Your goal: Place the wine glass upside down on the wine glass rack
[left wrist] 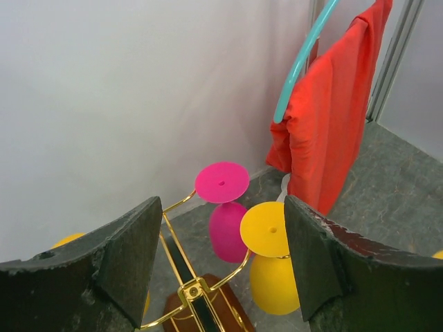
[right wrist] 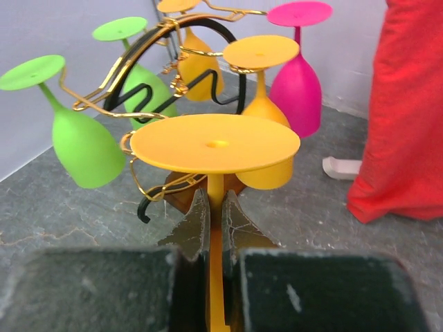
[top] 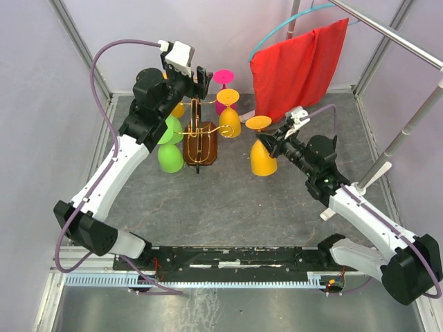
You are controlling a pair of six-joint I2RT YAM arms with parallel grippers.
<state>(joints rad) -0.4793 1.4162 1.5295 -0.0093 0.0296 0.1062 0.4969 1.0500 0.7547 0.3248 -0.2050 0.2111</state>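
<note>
The gold wire wine glass rack (top: 199,131) on its dark wooden base (top: 201,149) stands at the table's back middle; it also shows in the left wrist view (left wrist: 188,290) and the right wrist view (right wrist: 163,76). My right gripper (top: 271,142) is shut on the stem (right wrist: 216,197) of a yellow wine glass (top: 263,160), held upside down with its foot (right wrist: 214,143) on top, just right of the rack. My left gripper (top: 201,77) hovers open and empty above the rack's top, its fingers (left wrist: 124,263) spread wide.
Two green glasses (top: 169,158), two yellow glasses (top: 230,123) and a pink glass (top: 223,77) hang upside down on the rack. A red cloth (top: 297,66) hangs on a teal hoop (top: 277,31) at the back right. A metal pole (top: 408,131) stands at the right.
</note>
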